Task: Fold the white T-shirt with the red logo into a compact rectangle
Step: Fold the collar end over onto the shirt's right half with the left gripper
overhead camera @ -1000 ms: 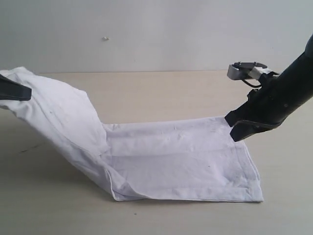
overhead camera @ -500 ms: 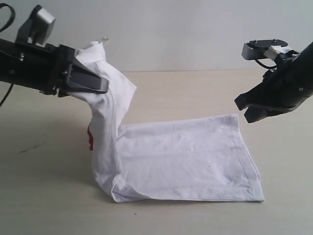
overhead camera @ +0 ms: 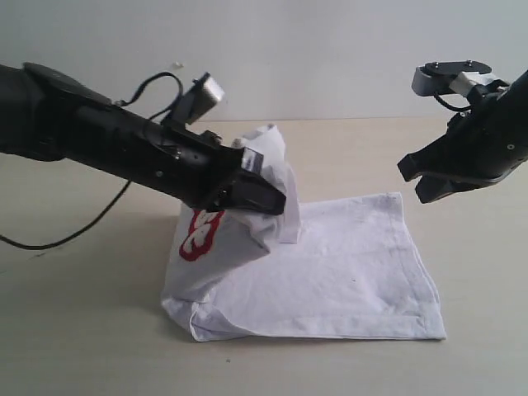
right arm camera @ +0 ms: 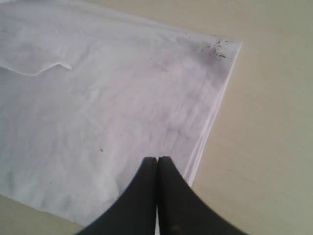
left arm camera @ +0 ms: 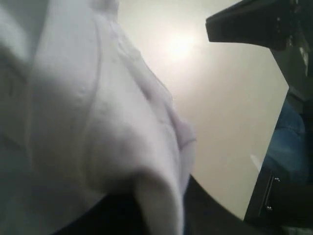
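Observation:
The white T-shirt point(overhead camera: 355, 272) lies partly folded on the table, its left part lifted and carried over the flat part. My left gripper point(overhead camera: 276, 202) is shut on that raised fold, and the cloth point(left arm camera: 98, 122) fills about the left half of the left wrist view. A bit of the red logo point(overhead camera: 200, 233) shows on the hanging underside. My right gripper point(overhead camera: 417, 183) hovers shut and empty above the shirt's far right corner; its tips point(right arm camera: 157, 160) are pressed together over the hem point(right arm camera: 215, 107).
The beige table point(overhead camera: 478, 272) runs bare around the shirt. A black cable point(overhead camera: 74, 235) trails from the left arm over the table's left side. A pale wall stands behind.
My left gripper has swung right and down with the shirt's lifted part, bringing it over the flat half and exposing the red logo. The right gripper rose a little above the far corner.

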